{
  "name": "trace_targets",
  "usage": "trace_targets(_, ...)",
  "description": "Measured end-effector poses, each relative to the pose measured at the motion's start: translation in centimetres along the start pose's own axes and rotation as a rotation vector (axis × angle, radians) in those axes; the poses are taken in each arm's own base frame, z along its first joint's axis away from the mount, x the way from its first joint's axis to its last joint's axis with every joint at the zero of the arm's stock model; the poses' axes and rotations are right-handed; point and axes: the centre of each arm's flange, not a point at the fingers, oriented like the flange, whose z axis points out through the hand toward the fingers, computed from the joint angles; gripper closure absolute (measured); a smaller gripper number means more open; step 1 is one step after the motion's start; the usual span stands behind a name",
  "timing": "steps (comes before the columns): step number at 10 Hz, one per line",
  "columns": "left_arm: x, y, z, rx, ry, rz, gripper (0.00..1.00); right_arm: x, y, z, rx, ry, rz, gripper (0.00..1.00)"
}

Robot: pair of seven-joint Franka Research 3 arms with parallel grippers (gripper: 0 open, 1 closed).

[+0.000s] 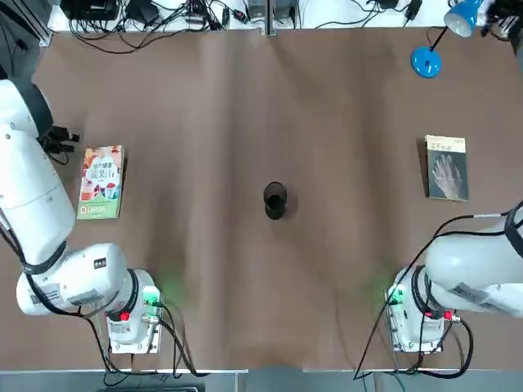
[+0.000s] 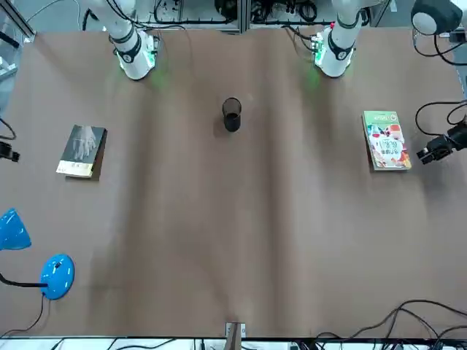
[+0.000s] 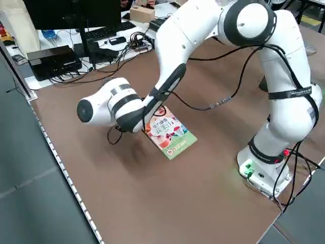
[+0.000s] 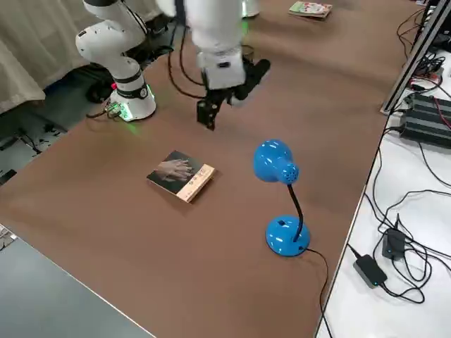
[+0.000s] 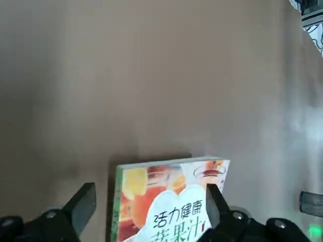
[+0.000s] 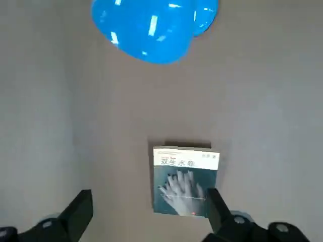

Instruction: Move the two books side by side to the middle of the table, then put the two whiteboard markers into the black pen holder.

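Colourful thin paperback with white, red and green cover (image 1: 101, 181) lies flat near the table's left edge, well apart from the centre. Dark grey thin paperback showing a pale hand (image 1: 446, 168) lies flat near the right edge, at about the same depth. Both books sit far from each other on the plain brown rectangular tabletop (image 1: 270, 106). Small round black cylindrical pen holder (image 1: 274, 200) stands upright between them, roughly mid-table. No markers can be made out in any view.

Left gripper (image 5: 151, 214) hangs low by the colourful book, fingers spread apart and both beside the cover's outer edge, nothing held; contact with the book cannot be told. Right gripper (image 6: 149, 217) hovers higher above the dark book, fingers likewise spread wide and empty.

Blue desk lamp (image 4: 280, 204) with round base stands at the far right corner, just beyond the dark book. Cables and black electronics (image 1: 139, 12) line the far edge.
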Motion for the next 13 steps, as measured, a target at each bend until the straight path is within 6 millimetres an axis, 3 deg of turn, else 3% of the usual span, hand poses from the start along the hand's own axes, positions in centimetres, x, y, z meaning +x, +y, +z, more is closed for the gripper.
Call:
trace_targets(1, -0.8, -1.0, 0.4, -0.025, 0.002, -0.004, 0.04, -1.6, 3.4, 0.3, 0.075, 0.016, -0.047, 0.0)
trace_targets(2, -1.4, -1.8, 1.2, -0.045, -0.001, 0.003, 0.04, -2.9, 6.5, 1.8, 0.166, 0.023, -0.083, 0.0)
trace_targets(3, -1.8, -2.4, 2.0, -0.054, -0.012, 0.018, 0.04, -3.9, 10.0, 4.7, 0.265, 0.036, -0.119, 0.0)
trace_targets(6, -2.3, -3.3, 3.5, -0.076, -0.041, 0.048, 0.03, -5.8, 19.1, 17.5, 0.526, 0.092, -0.159, 0.0)
trace_targets(8, -2.3, -2.7, 4.0, -0.129, -0.051, 0.048, 0.03, -6.4, 21.7, 24.8, 0.634, 0.103, -0.125, 0.0)
trace_targets(13, -2.4, -2.7, 5.7, -0.172, -0.074, 0.05, 0.03, -4.5, 23.3, 32.5, 0.734, 0.154, -0.066, 0.0)
